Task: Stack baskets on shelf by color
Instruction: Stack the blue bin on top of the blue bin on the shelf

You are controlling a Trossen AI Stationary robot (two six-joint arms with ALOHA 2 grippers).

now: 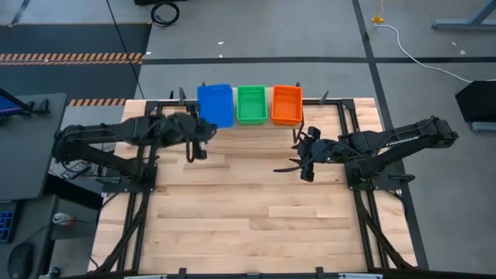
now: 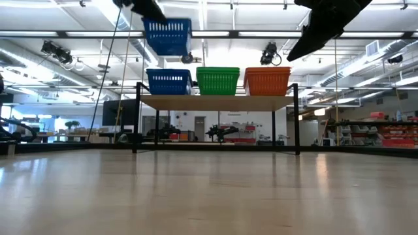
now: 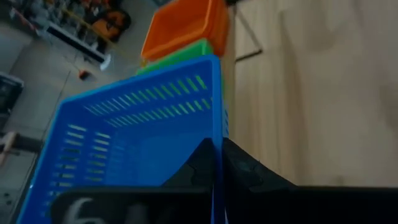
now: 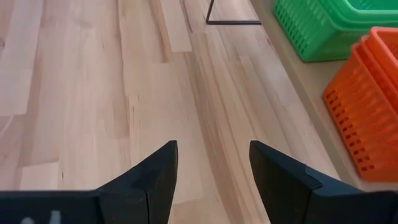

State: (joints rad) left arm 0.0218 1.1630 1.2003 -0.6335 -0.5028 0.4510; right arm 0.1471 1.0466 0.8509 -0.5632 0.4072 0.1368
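Observation:
A blue basket [image 1: 215,105] hangs in my left gripper [image 1: 203,133] above the shelf's left end; the low view shows it [image 2: 168,36] clear above the blue stack [image 2: 168,81]. Green baskets [image 2: 218,80] stand on the middle of the wooden shelf plank [image 2: 215,102], and orange baskets [image 2: 267,80] on its right end. My right gripper [image 1: 298,159] is open and empty. It hovers over the table in front of the orange baskets [image 4: 364,118]. My left gripper holds the blue basket by the wall facing the table's near side [image 3: 217,127], close to a corner. One finger [image 3: 193,168] is inside the basket and the other outside. It comes slanting from the table's left. The basket is lifted clear above the blue stack.
The shelf stands at the table's far edge on thin black legs [image 2: 297,121]. Bare wooden tabletop [image 1: 248,209] stretches from the shelf to the near edge. Black frame rails [image 1: 372,225] run along both sides of the table.

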